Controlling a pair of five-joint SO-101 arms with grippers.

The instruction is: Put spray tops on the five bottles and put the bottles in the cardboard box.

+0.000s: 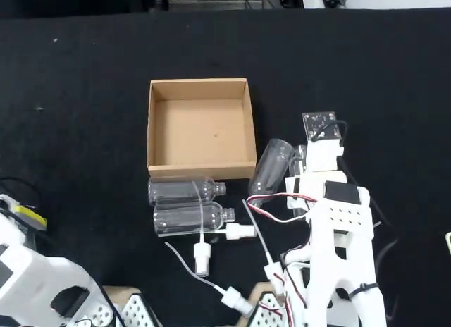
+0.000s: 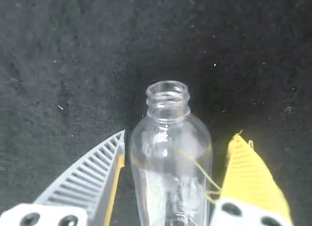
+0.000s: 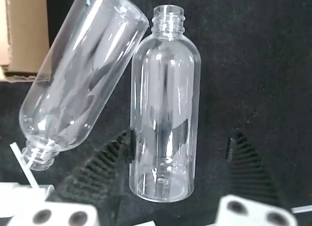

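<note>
Now, over to the left jaws: clamped on the lower body of the held bottle [image 2: 170,153], bare threaded neck pointing away over the black table [image 2: 58,50]. Across to the right jaws: spread wide, straddling the lying bottle [image 3: 165,104] flat on the table, one black finger [image 3: 105,162] just beside its wall, the other well apart. Up against its shoulder, the base of the tilted bottle [image 3: 83,75], neck angled back towards the camera, just beside a corner of the cardboard box [image 3: 22,36]. From the high view: cardboard box [image 1: 201,170] open-topped near the middle of the table, and just beside its near wall, side by side, the upper bottle [image 1: 183,190] and the lower bottle [image 1: 190,219], both flat, necks towards the right arm [image 1: 338,228]. Loose around them, three spray tops: the first spray top [image 1: 239,232] just beside the lower bottle's neck, the second spray top [image 1: 202,256] a little nearer the arms with its tube laid across both bottles, the third spray top [image 1: 236,299] closest to the robot's side of the table. Left arm [image 1: 35,285] at the table's near left corner.
</note>
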